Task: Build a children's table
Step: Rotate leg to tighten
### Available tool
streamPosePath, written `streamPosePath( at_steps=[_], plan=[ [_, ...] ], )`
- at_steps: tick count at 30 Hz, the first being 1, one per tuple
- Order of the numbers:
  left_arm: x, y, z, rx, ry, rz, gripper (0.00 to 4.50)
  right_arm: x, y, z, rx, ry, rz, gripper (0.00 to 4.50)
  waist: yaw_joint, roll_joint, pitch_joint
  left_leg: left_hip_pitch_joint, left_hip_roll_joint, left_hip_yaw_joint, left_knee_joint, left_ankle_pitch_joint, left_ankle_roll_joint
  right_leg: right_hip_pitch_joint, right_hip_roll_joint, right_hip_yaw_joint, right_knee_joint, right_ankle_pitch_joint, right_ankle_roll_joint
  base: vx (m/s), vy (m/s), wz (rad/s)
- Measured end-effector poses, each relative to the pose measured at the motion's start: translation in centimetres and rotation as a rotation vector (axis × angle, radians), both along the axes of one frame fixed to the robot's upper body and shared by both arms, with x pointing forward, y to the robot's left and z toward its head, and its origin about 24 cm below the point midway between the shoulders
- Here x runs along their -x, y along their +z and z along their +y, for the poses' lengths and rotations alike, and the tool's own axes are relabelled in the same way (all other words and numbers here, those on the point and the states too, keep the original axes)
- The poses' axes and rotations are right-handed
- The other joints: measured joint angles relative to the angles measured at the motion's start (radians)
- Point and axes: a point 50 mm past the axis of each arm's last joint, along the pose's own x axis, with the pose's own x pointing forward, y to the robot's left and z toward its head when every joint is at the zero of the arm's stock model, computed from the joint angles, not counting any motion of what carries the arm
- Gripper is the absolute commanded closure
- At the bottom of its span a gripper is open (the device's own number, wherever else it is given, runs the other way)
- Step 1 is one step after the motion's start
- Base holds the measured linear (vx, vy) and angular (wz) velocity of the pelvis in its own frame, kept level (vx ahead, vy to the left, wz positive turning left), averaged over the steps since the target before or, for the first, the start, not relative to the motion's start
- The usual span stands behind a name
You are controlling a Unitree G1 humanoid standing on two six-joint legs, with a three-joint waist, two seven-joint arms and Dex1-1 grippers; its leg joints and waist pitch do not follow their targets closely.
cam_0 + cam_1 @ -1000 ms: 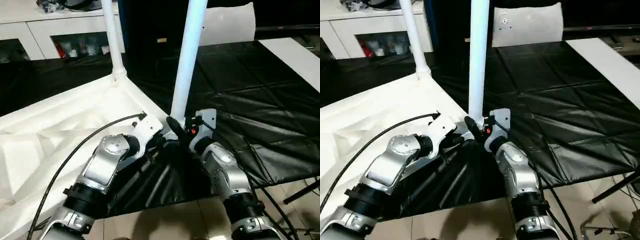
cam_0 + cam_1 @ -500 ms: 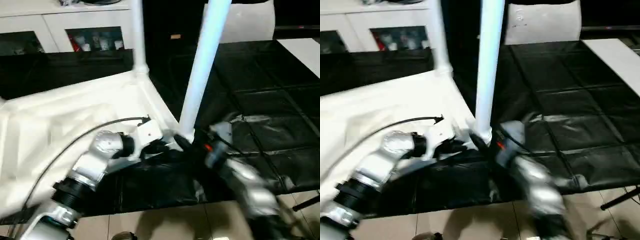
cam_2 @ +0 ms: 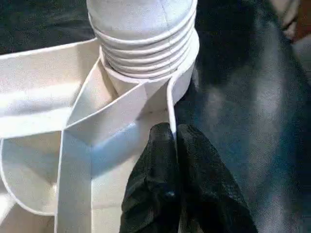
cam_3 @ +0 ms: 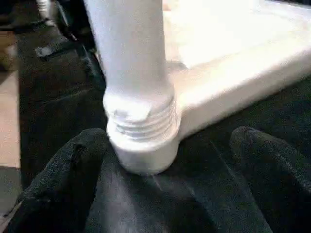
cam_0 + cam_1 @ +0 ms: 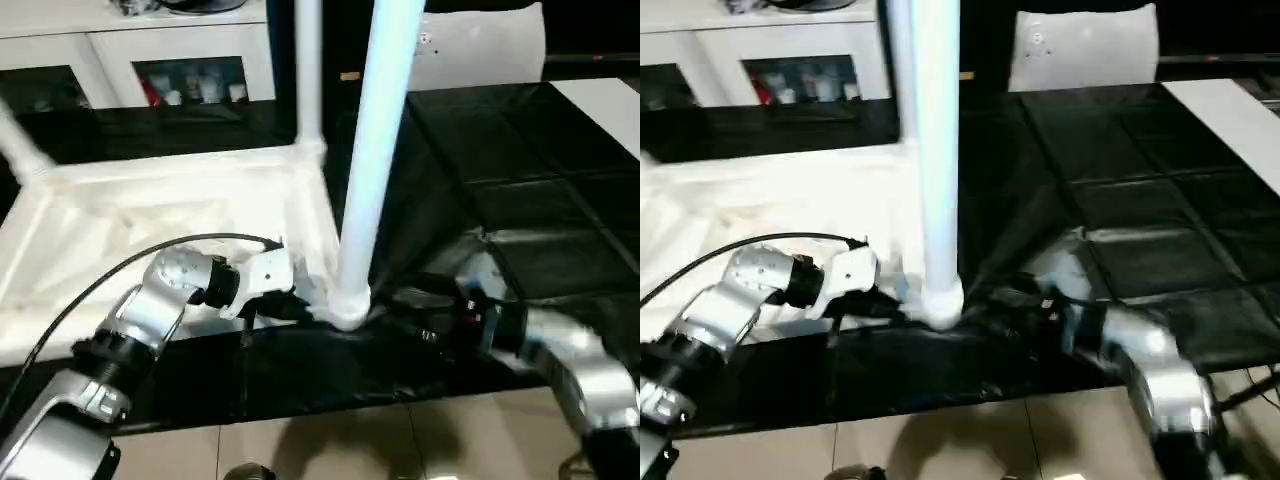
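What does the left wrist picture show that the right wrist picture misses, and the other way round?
Left wrist view alone: the left claw shut, its fingertips pinching the thin edge wall of the tabletop just below the corner socket, with the ribbed underside in sight.

Right wrist view alone: the right claw wide open, one finger beside the socket and the other well apart, holding nothing.

Both: the same upright white leg, its threaded end partly exposed above the socket, and the black table cover.
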Motion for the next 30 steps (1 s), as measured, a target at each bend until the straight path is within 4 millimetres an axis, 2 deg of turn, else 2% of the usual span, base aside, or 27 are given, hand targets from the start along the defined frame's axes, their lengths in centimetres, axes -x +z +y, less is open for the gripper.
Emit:
streamPosePath(
  at_steps=[5,10,13,16,17,20,21,22,25,30],
  plan=[
    [0.0,0.1,-0.4,-0.014,-0.063,-0.006,4.5,-0.3,-0.4,1.4,0.021,0.086,0.026,0.07,0.014,0.0,0.0,-0.001,0.0,0.001,0.006,-0.002,0.003,0.0,-0.001,0.0,0.002,0.0,0.0,0.0,0.0,0.0],
    [-0.2,0.0,-0.4,-0.014,-0.067,-0.007,4.5,-0.4,-0.7,2.5,0.026,0.163,0.055,0.07,0.015,-0.001,0.0,-0.001,0.0,0.001,0.01,-0.003,0.004,0.0,-0.002,0.001,0.006,0.0,0.0,0.0,0.0,0.0],
    [-0.2,0.0,-0.4,-0.014,-0.07,-0.01,4.5,-0.4,-1.0,3.0,0.025,0.181,0.067,0.41,0.017,-0.002,-0.001,-0.001,0.0,0.001,0.011,-0.003,0.004,0.0,-0.002,0.001,0.009,0.0,-0.001,0.0,0.0,0.0],
    [-0.3,-0.1,-0.4,-0.016,-0.072,-0.012,4.5,-1.0,-1.0,3.3,0.035,0.187,0.058,0.46,0.016,-0.003,0.0,-0.001,0.0,0.001,0.014,-0.003,0.004,-0.001,-0.003,0.001,0.012,-0.001,-0.001,0.0,0.0,0.0],
    [-0.3,-0.1,-0.4,-0.016,-0.073,-0.012,4.5,-1.1,-0.9,3.4,0.033,0.192,0.051,0.75,0.016,-0.004,0.0,-0.001,0.0,0.001,0.015,-0.003,0.004,-0.001,-0.003,0.001,0.013,-0.001,-0.001,0.0,0.0,0.0],
    [-0.2,-0.1,-0.5,-0.017,-0.083,-0.017,4.5,-1.3,-0.8,3.9,0.028,0.208,0.049,0.88,0.017,-0.006,-0.001,-0.001,0.0,0.001,0.016,-0.003,0.004,-0.001,-0.003,0.001,0.014,-0.001,-0.001,0.0,0.0,0.0],
    [-0.2,-0.1,-0.5,-0.016,-0.086,-0.019,4.5,-1.4,-0.8,4.0,0.028,0.21,0.049,0.88,0.018,-0.006,-0.001,-0.001,0.0,0.001,0.016,-0.003,0.004,-0.001,-0.003,0.001,0.014,-0.001,-0.001,0.0,0.0,0.0],
    [-0.2,-0.1,-0.5,-0.016,-0.086,-0.018,4.5,-1.4,-0.9,4.0,0.028,0.213,0.05,1.13,0.018,-0.007,-0.001,-0.001,0.0,0.001,0.016,-0.003,0.005,-0.001,-0.003,0.001,0.014,-0.001,-0.001,0.0,0.0,0.0],
    [-0.3,-0.2,-0.5,-0.016,-0.088,-0.02,4.5,-1.6,-1.0,4.0,0.032,0.216,0.052,1.22,0.017,-0.009,-0.002,-0.001,0.0,0.001,0.017,-0.003,0.004,-0.001,-0.003,0.001,0.015,-0.001,-0.001,0.0,0.0,0.0],
    [-0.3,-0.2,-0.4,-0.016,-0.089,-0.018,4.5,-1.7,-1.1,4.1,0.031,0.216,0.049,1.63,0.017,-0.012,-0.004,-0.001,0.0,0.001,0.017,-0.003,0.004,-0.001,-0.003,0.001,0.015,-0.001,-0.001,0.0,0.0,0.0]
  ],
)
